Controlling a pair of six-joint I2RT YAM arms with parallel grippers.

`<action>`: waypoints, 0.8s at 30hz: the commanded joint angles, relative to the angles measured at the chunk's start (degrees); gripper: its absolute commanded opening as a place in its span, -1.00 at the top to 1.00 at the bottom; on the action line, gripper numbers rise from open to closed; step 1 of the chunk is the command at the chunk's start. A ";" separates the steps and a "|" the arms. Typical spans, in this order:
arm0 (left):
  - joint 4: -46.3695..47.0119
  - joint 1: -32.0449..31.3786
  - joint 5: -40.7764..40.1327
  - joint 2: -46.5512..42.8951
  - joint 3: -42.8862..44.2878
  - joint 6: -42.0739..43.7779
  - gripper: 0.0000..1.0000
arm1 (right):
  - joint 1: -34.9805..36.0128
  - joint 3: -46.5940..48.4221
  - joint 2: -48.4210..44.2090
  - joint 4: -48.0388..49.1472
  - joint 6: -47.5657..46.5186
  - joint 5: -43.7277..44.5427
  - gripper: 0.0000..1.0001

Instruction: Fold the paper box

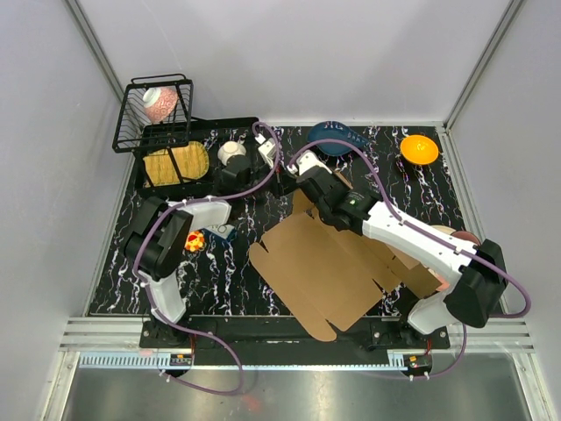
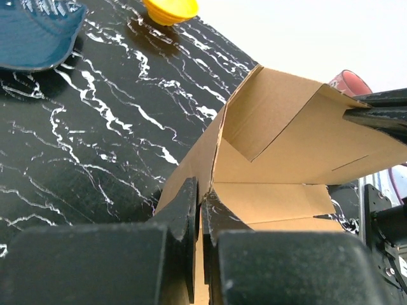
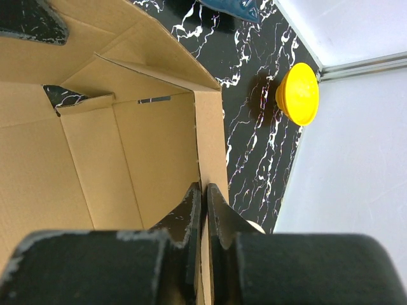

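Top external: the paper box [image 1: 324,272] lies diagonally; only wrist views show left gripper [image 2: 202,198] and right gripper [image 3: 205,190] pinching its raised flaps.

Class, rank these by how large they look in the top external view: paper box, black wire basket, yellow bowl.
Largest to smallest:
1. paper box
2. black wire basket
3. yellow bowl

The paper box [image 1: 324,263] lies on the table [image 1: 219,281] with its far end raised. An edge of that end sits between the fingers of my left gripper [image 2: 202,210], and a plate [image 2: 32,32] lies ahead to its left. My right gripper [image 3: 205,203] pinches a wall of the same box. The box's inside is to its left, and a bowl [image 3: 299,94] sits on the table ahead to its right, apart from the box.
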 commanded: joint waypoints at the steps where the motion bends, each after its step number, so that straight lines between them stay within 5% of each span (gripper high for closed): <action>1: 0.34 -3.10 -5.68 -5.01 -3.42 -3.21 1.00 | 0.60 -0.89 1.93 -1.20 2.45 -5.67 0.99; 16: 10.36 -10.92 -28.97 -7.21 -12.49 -10.94 0.99 | 3.68 -9.41 0.53 7.84 -6.85 4.52 1.00; 24: 10.27 -11.98 -30.93 -6.16 -10.56 -12.70 0.88 | 7.62 -17.67 -1.15 15.31 -12.58 6.63 1.00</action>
